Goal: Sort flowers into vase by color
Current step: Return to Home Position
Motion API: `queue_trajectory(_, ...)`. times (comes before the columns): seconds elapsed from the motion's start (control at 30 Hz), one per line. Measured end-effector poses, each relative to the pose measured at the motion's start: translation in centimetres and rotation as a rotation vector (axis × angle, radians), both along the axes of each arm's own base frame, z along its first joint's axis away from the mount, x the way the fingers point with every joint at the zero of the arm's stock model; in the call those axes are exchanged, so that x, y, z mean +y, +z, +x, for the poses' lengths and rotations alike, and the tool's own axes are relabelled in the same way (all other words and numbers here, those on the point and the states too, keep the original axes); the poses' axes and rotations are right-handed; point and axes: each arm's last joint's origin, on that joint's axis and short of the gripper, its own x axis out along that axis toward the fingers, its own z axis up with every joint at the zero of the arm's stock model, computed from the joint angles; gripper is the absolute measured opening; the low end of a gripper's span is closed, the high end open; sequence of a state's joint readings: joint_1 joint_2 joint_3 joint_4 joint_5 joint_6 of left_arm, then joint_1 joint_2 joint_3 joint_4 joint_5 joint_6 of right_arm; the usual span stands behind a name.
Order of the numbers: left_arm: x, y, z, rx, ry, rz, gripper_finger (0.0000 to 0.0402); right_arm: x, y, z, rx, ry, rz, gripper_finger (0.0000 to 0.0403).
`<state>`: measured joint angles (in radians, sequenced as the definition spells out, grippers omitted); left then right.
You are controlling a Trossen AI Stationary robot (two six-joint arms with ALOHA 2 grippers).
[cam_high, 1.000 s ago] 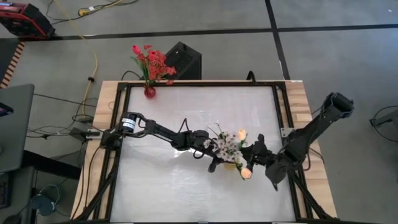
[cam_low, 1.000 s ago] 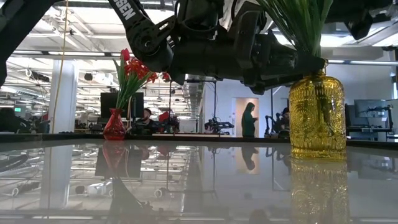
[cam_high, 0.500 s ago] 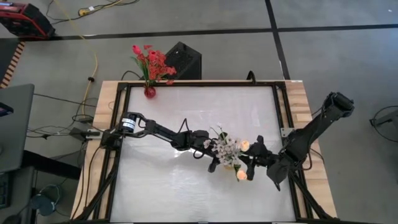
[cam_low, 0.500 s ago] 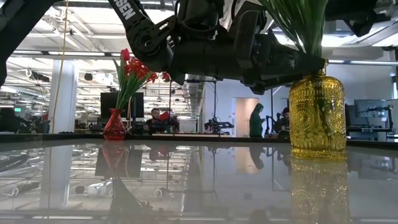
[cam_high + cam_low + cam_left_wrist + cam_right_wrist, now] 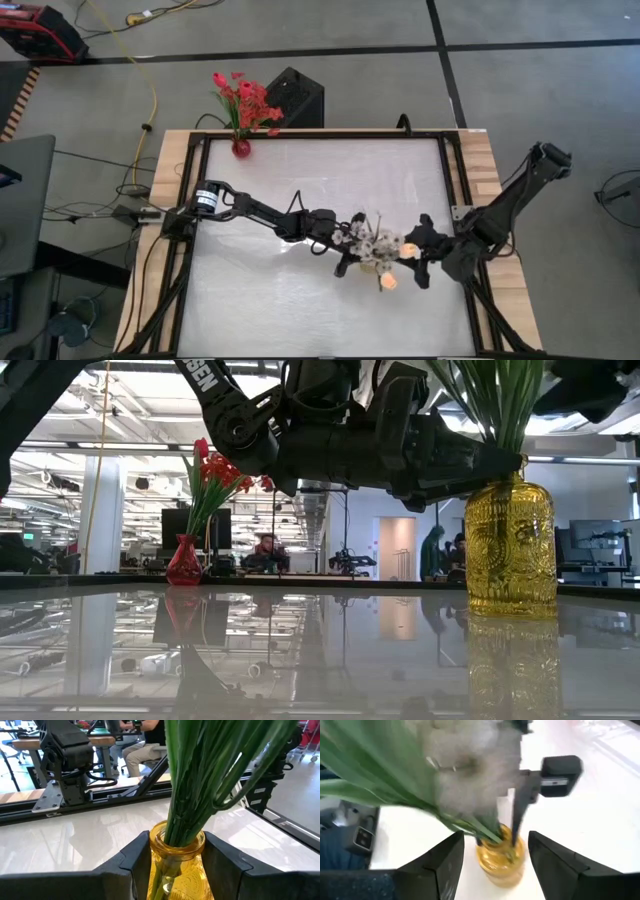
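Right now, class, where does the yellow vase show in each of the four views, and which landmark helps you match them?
High view: yellow vase right of the table's centre, mostly hidden under white blooms.
Low view: at right, standing on the table.
Left wrist view: its neck in the left tool.
Right wrist view: ahead of the open right tool.
Landmark: the green stems in its neck; from above, those blooms.

High view: overhead, straight down, whole table [image 5: 300, 170] in frame. Low view: at surface height by one edge, looking level across to the room beyond; yellow vase [image 5: 510, 545] near, red vase [image 5: 184, 563] at the far edge. Wrist views: both close on the yellow vase, from opposite sides. All four share it.
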<state>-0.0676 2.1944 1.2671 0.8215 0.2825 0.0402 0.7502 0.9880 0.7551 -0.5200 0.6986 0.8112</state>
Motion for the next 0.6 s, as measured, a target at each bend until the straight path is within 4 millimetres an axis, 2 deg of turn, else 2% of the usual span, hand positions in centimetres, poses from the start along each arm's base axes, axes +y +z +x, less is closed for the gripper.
queue_trajectory(0.17,0.0,0.0,0.0,0.000,0.000,0.000,0.0140,-0.4,0.7,-0.7,0.056,0.058,0.026,0.0242)
queue_trajectory(0.37,0.0,0.0,0.0,-0.004,0.000,0.007,0.0143,-0.2,3.2,-0.9,0.098,0.152,0.109,0.0236)
queue_trajectory(0.6,0.0,0.0,-0.1,0.007,0.000,0.015,0.0188,-0.3,5.0,-1.1,0.093,0.163,0.126,0.0228)
